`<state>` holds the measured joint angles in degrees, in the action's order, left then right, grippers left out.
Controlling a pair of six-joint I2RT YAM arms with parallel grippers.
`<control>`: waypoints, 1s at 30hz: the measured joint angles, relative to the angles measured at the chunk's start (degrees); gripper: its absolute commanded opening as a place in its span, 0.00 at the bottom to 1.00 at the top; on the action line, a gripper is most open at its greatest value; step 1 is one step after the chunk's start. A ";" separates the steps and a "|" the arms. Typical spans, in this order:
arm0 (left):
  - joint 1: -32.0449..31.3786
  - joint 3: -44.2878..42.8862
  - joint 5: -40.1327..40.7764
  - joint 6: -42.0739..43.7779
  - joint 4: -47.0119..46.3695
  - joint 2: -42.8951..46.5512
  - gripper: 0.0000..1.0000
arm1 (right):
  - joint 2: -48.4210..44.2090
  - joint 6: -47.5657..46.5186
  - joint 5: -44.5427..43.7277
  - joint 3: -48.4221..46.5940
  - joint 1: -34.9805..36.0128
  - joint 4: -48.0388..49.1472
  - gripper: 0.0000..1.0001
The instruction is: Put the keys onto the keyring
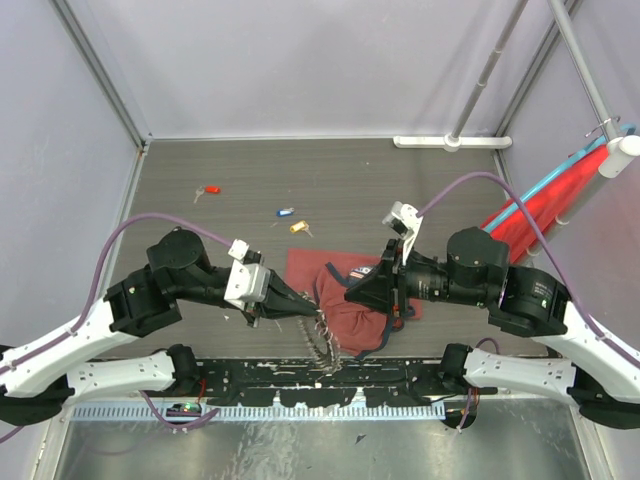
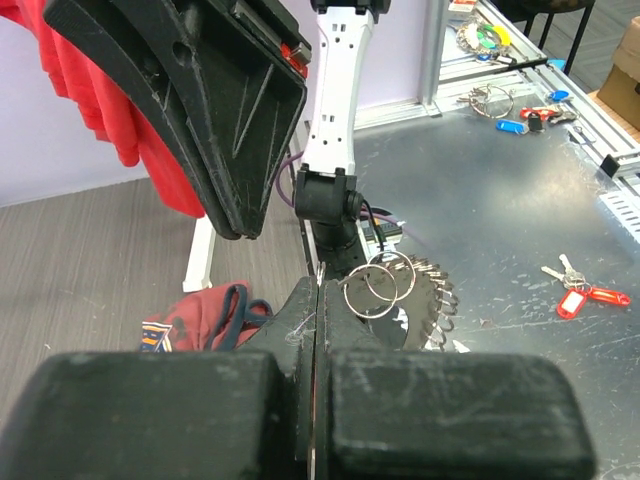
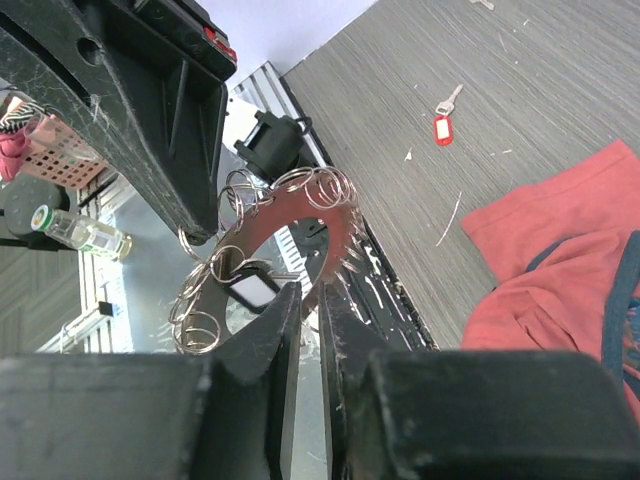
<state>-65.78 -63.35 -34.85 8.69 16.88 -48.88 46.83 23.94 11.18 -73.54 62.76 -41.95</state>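
The keyring, a flat ring fringed with small wire loops, hangs over the table's near edge. My left gripper is shut on its rim, and a thin metal edge shows between the closed fingers in the left wrist view, with the keyring just right of them. My right gripper points at it from the right. Its jaws stand a narrow slit apart with nothing seen between them, just short of the keyring. A black tag shows through the ring. Red, blue and yellow keys lie loose on the table.
A dark-red cloth bag lies under both grippers. The black slotted rail and a metal surface lie at the near edge, with more tagged keys on the metal. Red cloth hangs at the right wall.
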 measured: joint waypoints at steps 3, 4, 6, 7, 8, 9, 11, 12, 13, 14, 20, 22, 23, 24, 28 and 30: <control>0.00 0.00 0.15 -0.39 -0.26 0.07 0.00 | -1.01 -0.81 0.20 0.96 0.00 1.77 0.29; 0.00 0.02 0.37 -0.59 -0.50 0.13 0.00 | -1.38 -1.40 0.31 1.38 0.00 2.36 0.31; 0.00 0.55 1.25 -1.46 -1.95 0.57 0.00 | -2.34 -2.97 0.50 2.54 0.00 3.76 0.35; 0.00 1.03 1.75 -1.97 -2.82 0.92 0.00 | -2.78 -3.91 0.55 3.21 0.00 4.50 0.35; 0.00 1.44 2.16 -2.49 -3.48 1.20 0.00 | -3.15 -4.72 0.68 3.76 0.00 5.05 0.36; 0.00 2.03 2.80 -3.21 -4.55 1.51 0.00 | -3.63 -6.01 0.90 4.55 0.00 5.92 0.36; 0.00 3.10 3.98 -4.57 -6.49 1.90 0.00 | -4.39 -8.55 1.44 5.75 0.00 7.48 0.34; 0.00 3.76 4.66 -5.29 -7.56 2.05 0.00 | -4.63 -9.57 1.70 6.05 0.00 8.11 0.33; 0.00 4.37 5.31 -6.03 -8.50 2.19 0.00 | -4.76 -10.93 2.14 6.36 0.00 8.96 0.33; 0.00 4.98 5.86 -6.71 -9.40 2.29 0.00 | -4.85 -12.20 2.64 6.56 0.00 9.73 0.33; 0.00 7.39 8.57 -10.01 -13.35 2.64 0.00 | -3.69 -18.29 7.67 6.69 0.00 13.09 0.32; 0.00 7.96 9.25 -10.82 -14.62 2.89 0.00 | -2.86 -19.52 9.05 6.69 0.00 13.73 0.30; 0.00 8.17 9.49 -11.13 -15.21 2.97 0.00 | -2.43 -19.96 9.62 6.69 0.00 13.90 0.30; 0.00 8.28 9.75 -11.47 -15.58 2.99 0.00 | -2.03 -20.44 10.12 6.69 0.00 14.08 0.29; 0.00 8.39 10.03 -12.46 -17.18 2.97 0.00 | -1.14 -21.29 10.93 6.69 0.00 14.58 0.27; 0.00 8.39 10.12 -12.85 -17.73 2.95 0.00 | -0.94 -21.49 11.17 6.69 0.00 14.69 0.26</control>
<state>-65.78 -54.96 -24.73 -4.16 -0.84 -45.93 45.89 2.46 22.35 -66.85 62.76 -27.27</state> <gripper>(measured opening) 0.007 0.274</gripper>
